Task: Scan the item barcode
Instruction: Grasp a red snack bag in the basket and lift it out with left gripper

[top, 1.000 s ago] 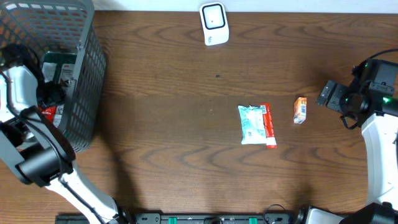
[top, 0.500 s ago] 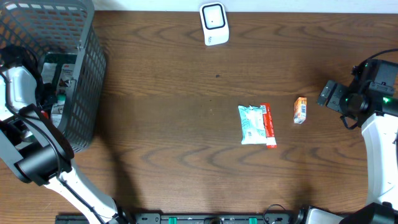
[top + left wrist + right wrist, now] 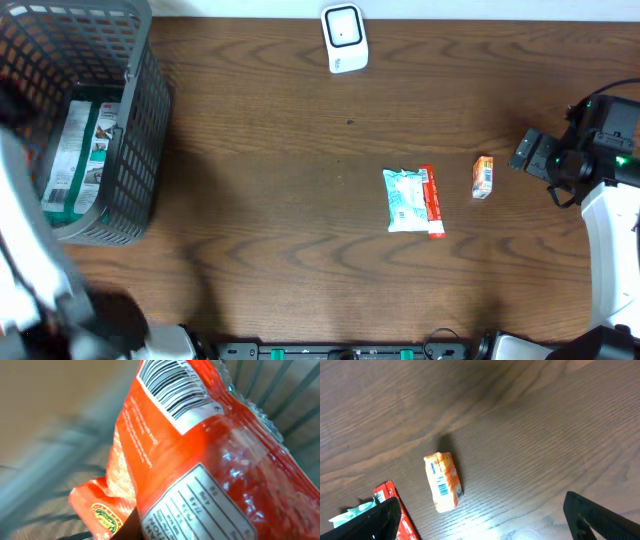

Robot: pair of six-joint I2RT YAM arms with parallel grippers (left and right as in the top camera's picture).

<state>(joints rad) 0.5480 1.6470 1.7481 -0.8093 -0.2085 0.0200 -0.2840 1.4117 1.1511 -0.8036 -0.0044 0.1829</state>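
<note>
Overhead: dark wood-grain table, with a grey wire basket at the left end and a green-and-white packet lying inside it. White scanner at the far edge, well apart from the basket. Right of centre, a white-and-teal pouch with a red stick pack touching its right side; small orange box near them, apart from both. Left arm only a pale blur along the left edge, covering the basket's near corner. Left wrist view: filled by the red packet, tilted and close to the lens, its barcode on a white panel at the top facing the camera, basket wires behind at the upper right. Fingers of the left gripper hidden by the packet; looks clamped on it, since the packet reads crisp while everything behind smears. Right gripper spread wide, holding nothing, hanging over the table with the orange box below, nearer its left fingertip. Beyond the table's far edge, only a pale strip.
</note>
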